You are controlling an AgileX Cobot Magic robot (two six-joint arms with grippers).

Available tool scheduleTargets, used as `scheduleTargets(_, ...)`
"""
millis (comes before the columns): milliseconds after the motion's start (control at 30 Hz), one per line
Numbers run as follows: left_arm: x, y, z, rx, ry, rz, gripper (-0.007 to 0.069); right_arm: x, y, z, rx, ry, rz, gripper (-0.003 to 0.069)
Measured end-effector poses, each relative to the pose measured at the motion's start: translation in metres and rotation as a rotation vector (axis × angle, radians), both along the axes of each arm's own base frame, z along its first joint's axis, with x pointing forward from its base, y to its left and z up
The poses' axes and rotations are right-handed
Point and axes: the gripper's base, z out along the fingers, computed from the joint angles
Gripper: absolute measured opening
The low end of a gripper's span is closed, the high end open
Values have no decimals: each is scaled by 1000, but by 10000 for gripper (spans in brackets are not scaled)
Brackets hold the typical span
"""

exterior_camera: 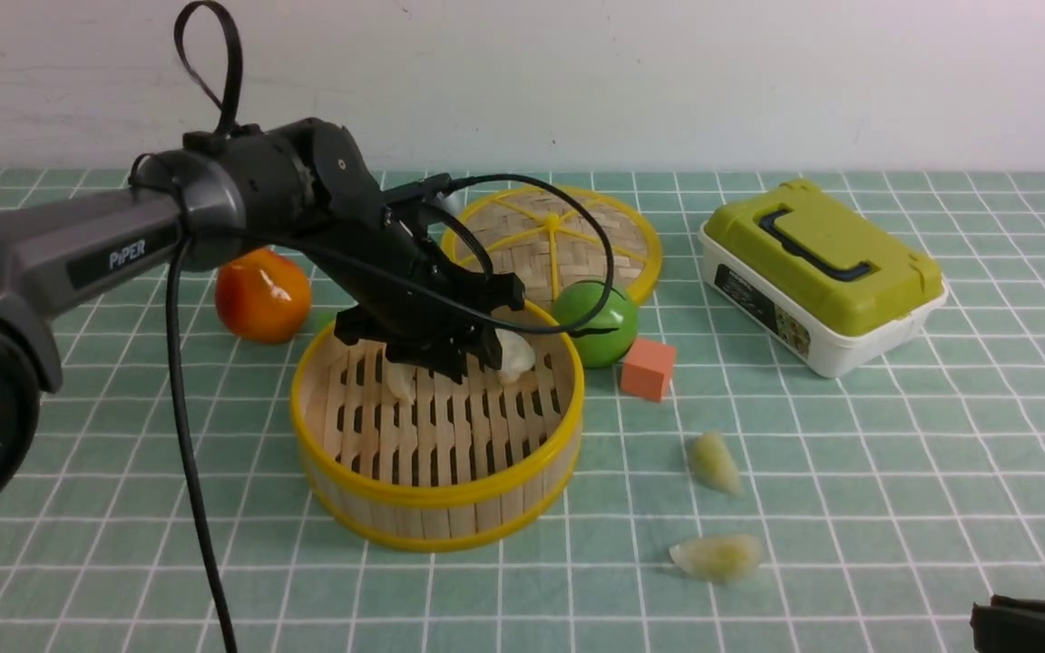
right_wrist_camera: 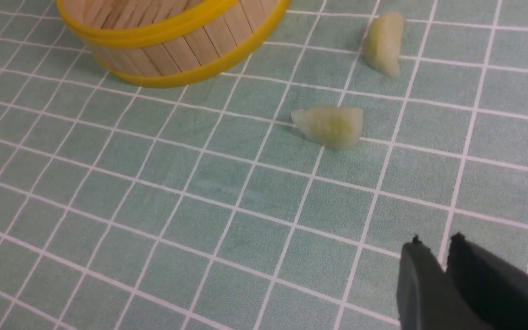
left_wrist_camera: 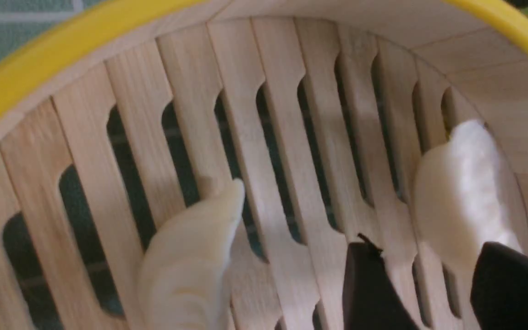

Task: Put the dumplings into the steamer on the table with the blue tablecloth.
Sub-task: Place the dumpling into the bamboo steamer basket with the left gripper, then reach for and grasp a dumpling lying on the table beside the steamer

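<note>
The steamer (exterior_camera: pixel 436 497) stands on the table with the blue tablecloth (exterior_camera: pixel 849 453). Two whitish dumplings (exterior_camera: pixel 515 355) (exterior_camera: pixel 398 381) lie on its slatted floor. My left gripper (exterior_camera: pixel 468 363) is down inside the steamer, open and empty. In the left wrist view its fingertips (left_wrist_camera: pixel 367 275) stand wide apart, and one whitish dumpling (left_wrist_camera: pixel 461 192) lies just beyond them, the other (left_wrist_camera: pixel 190 256) to the side. Two greenish dumplings (exterior_camera: pixel 714 462) (exterior_camera: pixel 717 555) lie on the cloth right of the steamer. My right gripper (exterior_camera: pixel 1030 621) is slightly open and empty at the near right, short of the dumplings (right_wrist_camera: pixel 330 126) (right_wrist_camera: pixel 384 42).
Behind the steamer lie a flat woven lid (exterior_camera: pixel 551 238), a green round fruit (exterior_camera: pixel 597 322) and an orange cube (exterior_camera: pixel 648 368). An orange fruit (exterior_camera: pixel 262 295) sits at the back left. A green-lidded white box (exterior_camera: pixel 820 272) stands at the back right.
</note>
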Motion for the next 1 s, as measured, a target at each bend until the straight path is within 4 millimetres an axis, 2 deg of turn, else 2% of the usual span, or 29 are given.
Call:
scheduleTargets(67, -1, 0, 4, -5, 20, 5, 318, 0, 0, 0, 0, 0, 0, 93)
scheduleTargets(167, -4, -2, 28, -20, 31, -10, 319, 0, 0, 0, 0, 0, 0, 93)
scheduleTargets(267, -11, 1, 72, -23, -21, -46, 319, 0, 0, 0, 0, 0, 0, 93)
scheduleTargets(333, -23, 5, 114, -15, -88, -71, 316, 0, 0, 0, 0, 2, 2, 96)
scheduleTargets(367, -26, 7, 122, -12, -103, -75, 314, 0, 0, 0, 0, 3, 3, 97)
scheduleTargets(400, -39, 13, 154, 8, -159, -89, 295, -1, 0, 0, 1, 7, 7, 99)
scheduleTargets(433, -51, 19, 174, 21, -188, -96, 277, -1, 1, -1, 1, 13, 11, 104)
scheduleTargets(467, -71, 26, 201, 31, -218, -105, 246, -1, 1, -2, 3, 27, 19, 111)
scheduleTargets(500, -77, 28, 208, 30, -227, -106, 242, -1, 2, -2, 6, 31, 20, 113)
scheduleTargets(533, -100, 36, 234, 24, -274, -109, 209, 0, 3, -4, 21, 53, 28, 125)
scheduleTargets(567, -111, 40, 245, 19, -296, -110, 195, 0, 5, -4, 30, 64, 32, 134)
scheduleTargets(600, -136, 48, 267, 4, -349, -108, 166, 3, 8, -7, 39, 88, 52, 150)
scheduleTargets(667, -167, 59, 286, -8, -403, -109, 138, 8, 13, -8, 29, 111, 92, 179)
scheduleTargets(700, -175, 61, 290, -9, -415, -111, 132, 10, 14, -7, 25, 115, 103, 188)
scheduleTargets(733, -208, 73, 300, -11, -456, -119, 110, 20, 21, -4, 10, 133, 145, 230)
scheduleTargets(800, -244, 85, 302, -4, -488, -132, 96, 38, 31, 0, -5, 162, 192, 272)
scheduleTargets(867, -274, 97, 289, 22, -498, -140, 88, 59, 42, 3, -48, 183, 244, 309)
scheduleTargets(900, -279, 99, 276, 41, -486, -140, 88, 68, 47, 5, -70, 187, 267, 322)
scheduleTargets(933, -290, 105, 266, 52, -517, -134, 87, 79, 54, 6, -101, 192, 296, 335)
scheduleTargets(967, -298, 108, 265, 51, -558, -127, 87, 86, 58, 7, -120, 193, 314, 342)
scheduleTargets(1000, -313, 116, 250, 58, -621, -104, 87, 101, 65, 8, -166, 193, 351, 351)
